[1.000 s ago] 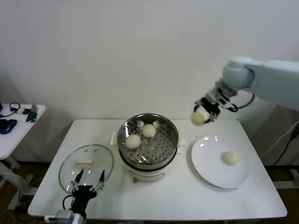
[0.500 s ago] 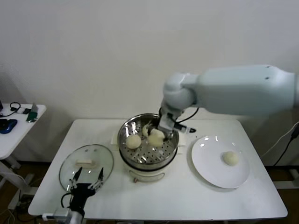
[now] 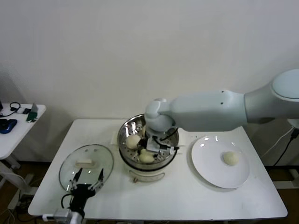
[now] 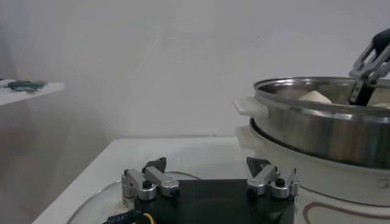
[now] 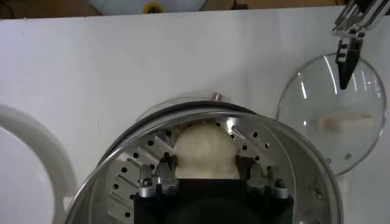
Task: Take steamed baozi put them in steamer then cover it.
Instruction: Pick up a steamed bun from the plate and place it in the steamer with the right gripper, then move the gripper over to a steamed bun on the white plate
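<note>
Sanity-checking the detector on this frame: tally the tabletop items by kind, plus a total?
Buns: 4 in view: held bun in the right pincer, two loose buns in the steamer, plate bun; the arm hides part of the steamer.
Steamer: 1
Glass lid: 1
Plate: 1
Total: 7
</note>
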